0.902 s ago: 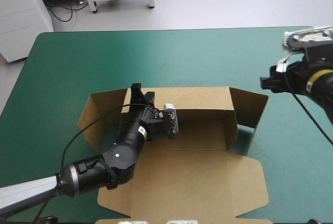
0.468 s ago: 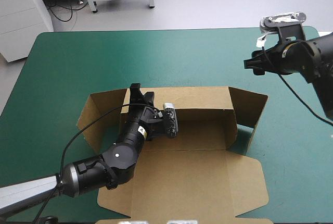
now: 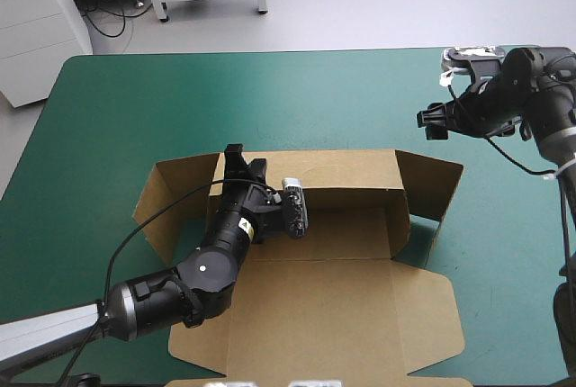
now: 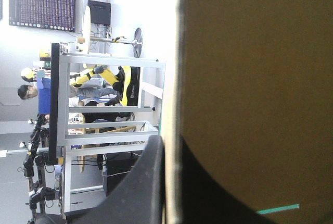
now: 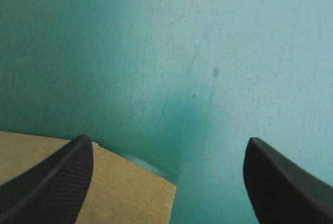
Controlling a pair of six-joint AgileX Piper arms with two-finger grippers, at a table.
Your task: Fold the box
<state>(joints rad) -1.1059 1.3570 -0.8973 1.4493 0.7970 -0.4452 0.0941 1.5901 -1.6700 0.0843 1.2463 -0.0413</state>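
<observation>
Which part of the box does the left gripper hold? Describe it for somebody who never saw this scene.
On the teal-green table lies the brown box, its near panel flat. Along its far side runs one long raised wall, and the left gripper is shut on its left end. The shorter flaps at both ends are ungripped.

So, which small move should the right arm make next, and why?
Probably lower the right gripper toward the right side flap of the box. Its fingers stand open above the teal-green cover, near that flap's corner, which splays outward, while the left gripper is shut on the back wall.
</observation>
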